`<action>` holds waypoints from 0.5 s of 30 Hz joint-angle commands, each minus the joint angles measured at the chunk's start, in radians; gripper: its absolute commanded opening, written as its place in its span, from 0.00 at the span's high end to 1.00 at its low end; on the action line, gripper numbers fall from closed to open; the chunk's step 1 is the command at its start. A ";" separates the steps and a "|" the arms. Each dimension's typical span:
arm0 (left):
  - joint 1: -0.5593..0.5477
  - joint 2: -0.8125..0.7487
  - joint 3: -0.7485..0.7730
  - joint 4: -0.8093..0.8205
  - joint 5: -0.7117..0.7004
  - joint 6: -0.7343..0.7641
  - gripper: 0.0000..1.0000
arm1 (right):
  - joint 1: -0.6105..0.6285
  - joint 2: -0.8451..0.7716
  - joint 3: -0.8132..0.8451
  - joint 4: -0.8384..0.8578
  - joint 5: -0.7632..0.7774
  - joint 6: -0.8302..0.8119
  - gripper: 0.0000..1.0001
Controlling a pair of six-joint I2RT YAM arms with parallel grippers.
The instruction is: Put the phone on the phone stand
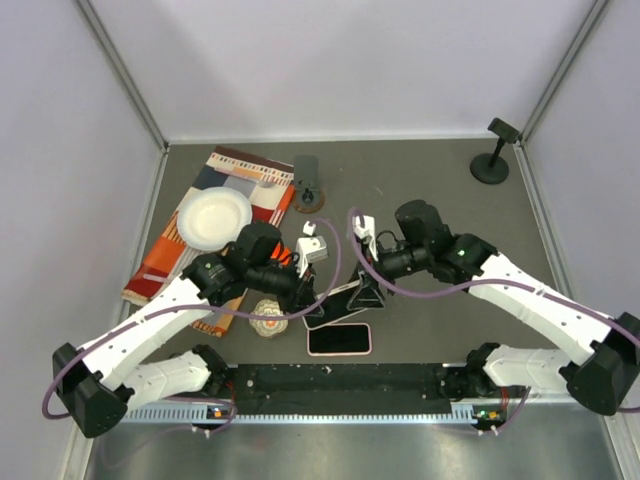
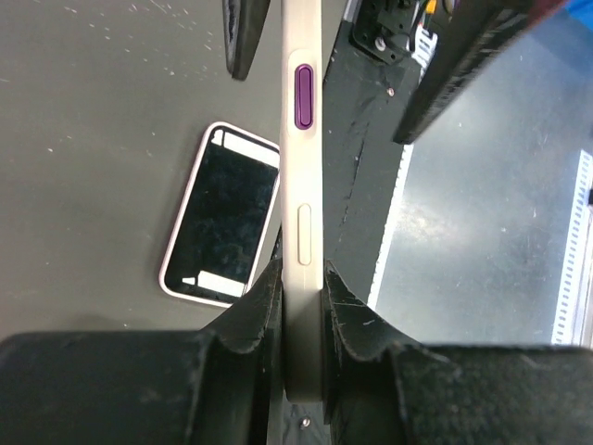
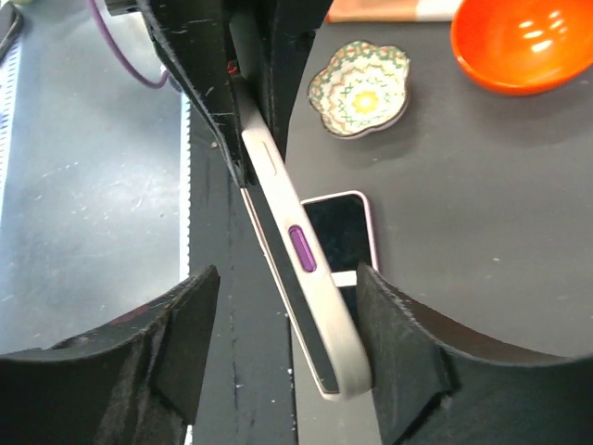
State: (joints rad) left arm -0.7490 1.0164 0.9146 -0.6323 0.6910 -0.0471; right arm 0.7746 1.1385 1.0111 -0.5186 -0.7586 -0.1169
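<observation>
My left gripper (image 1: 312, 290) (image 2: 301, 283) is shut on one end of a beige-cased phone (image 2: 301, 167) with a purple side button, holding it on edge above the table. The phone (image 3: 296, 269) reaches between the fingers of my right gripper (image 1: 365, 288) (image 3: 287, 283), which is open; its right finger (image 3: 408, 343) touches or nearly touches the phone's free end. The left gripper's fingers (image 3: 199, 74) show at the top of the right wrist view. The black phone stand (image 1: 492, 158) stands at the far right corner, well away from both grippers.
A second phone in a pink case (image 1: 339, 340) (image 2: 222, 227) (image 3: 341, 232) lies flat below the grippers. A small patterned dish (image 1: 268, 318) (image 3: 361, 88), an orange bowl (image 3: 519, 42), a white plate (image 1: 213, 217) on a striped cloth (image 1: 235, 165) and a dark round-based object (image 1: 307, 182) lie left and behind.
</observation>
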 commanded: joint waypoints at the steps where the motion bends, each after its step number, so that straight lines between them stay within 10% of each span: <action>1: -0.015 -0.010 0.061 0.002 0.031 0.070 1.00 | 0.032 0.041 0.047 0.045 -0.145 -0.050 0.44; 15: -0.023 -0.019 0.092 -0.066 -0.004 0.159 1.00 | 0.061 0.096 -0.002 0.115 -0.266 -0.033 0.73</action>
State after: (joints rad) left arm -0.7753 1.0168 0.9516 -0.7395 0.7132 0.0761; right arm 0.8036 1.2110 1.0080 -0.4732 -0.9161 -0.1493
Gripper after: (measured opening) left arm 0.189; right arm 0.260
